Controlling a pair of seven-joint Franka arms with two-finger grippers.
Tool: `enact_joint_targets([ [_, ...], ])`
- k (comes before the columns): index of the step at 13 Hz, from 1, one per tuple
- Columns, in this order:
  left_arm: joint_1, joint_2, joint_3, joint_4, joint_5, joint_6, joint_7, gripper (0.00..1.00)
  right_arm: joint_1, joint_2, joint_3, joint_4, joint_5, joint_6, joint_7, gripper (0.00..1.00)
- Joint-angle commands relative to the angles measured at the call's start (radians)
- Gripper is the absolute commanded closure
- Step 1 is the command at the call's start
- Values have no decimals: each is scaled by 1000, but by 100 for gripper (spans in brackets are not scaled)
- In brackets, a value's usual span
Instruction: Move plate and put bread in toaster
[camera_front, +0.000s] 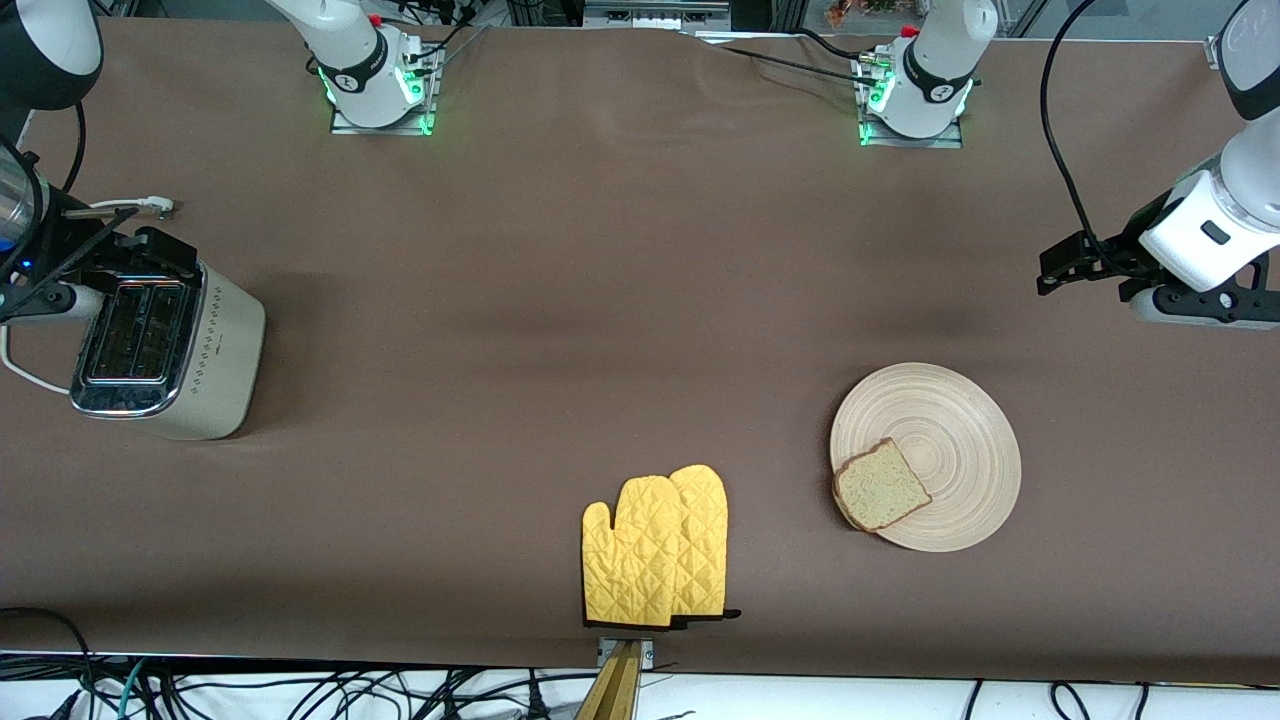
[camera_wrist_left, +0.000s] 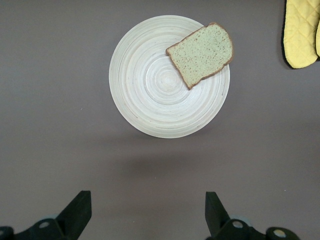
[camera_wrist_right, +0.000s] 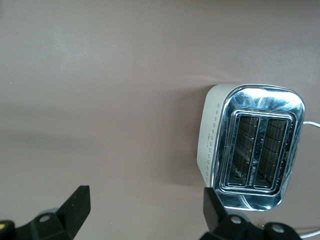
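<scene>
One brown cloth-covered tabletop (camera_front: 600, 300). One boxy cream toaster (camera_front: 170, 350) with chrome top, two slots, at the right arm's end. One round grooved wooden plate (camera_front: 940, 440) carries one speckled, crusted bread (camera_front: 878, 487) slice at its 8 o'clock rim. Two quilted yellow mitts (camera_front: 655, 545). Left gripper (camera_wrist_left: 145, 215) above the tabletop by the plate, right gripper (camera_wrist_right: 145, 215) over the tabletop beside the toaster — fingers wide, empty.

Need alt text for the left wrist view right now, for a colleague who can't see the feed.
A slice of bread lies at the edge of a round wooden plate on the brown table, slightly overhanging the rim. The open left gripper hangs above bare table beside the plate, holding nothing. A yellow oven mitt shows at the frame's edge.
</scene>
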Motion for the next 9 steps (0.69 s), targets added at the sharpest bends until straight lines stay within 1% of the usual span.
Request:
enact_joint_targets([
  [1,7,10,-5,22,11,-12,11,0,-2,7,0,18,-3,-14,-8,0],
  [4,13,39,-5,27,0,-12,12,0,-3,7,0,18,-3,-14,-8,0],
  [5,14,63,-5,31,6,-13,7,0,-3,5,0,18,-3,-14,-8,0],
  [9,14,68,-5,41,2,-13,8,0,-3,7,0,18,-3,-14,-8,0],
])
